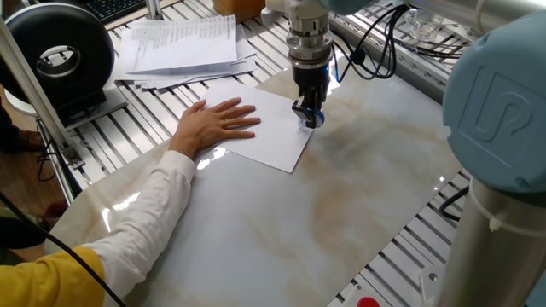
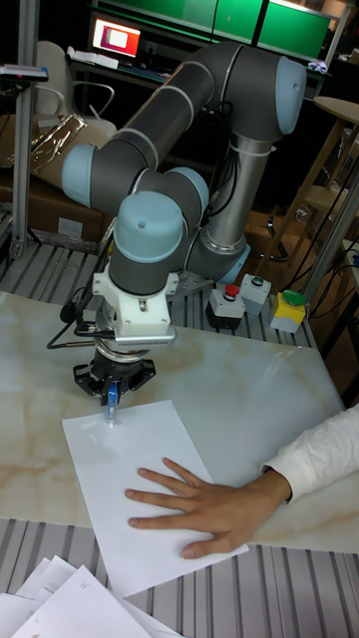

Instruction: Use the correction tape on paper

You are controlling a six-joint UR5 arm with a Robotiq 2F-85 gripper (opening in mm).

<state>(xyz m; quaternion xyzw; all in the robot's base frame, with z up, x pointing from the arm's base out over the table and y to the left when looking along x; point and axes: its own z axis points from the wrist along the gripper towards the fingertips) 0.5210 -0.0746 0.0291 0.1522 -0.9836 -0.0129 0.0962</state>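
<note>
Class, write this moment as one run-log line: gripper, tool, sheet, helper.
gripper: shut on correction tape | tape tip: on paper, near its edge | person's hand: flat on paper

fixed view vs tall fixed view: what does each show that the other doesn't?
Only the fixed view: the whole stack of printed papers and a black round device at the table's left.

Only the tall fixed view: the arm's base, a yellow button box and a monitor behind.

Both: the end effector holding the correction tape on the paper, and a person's hand flat on the sheet.
</note>
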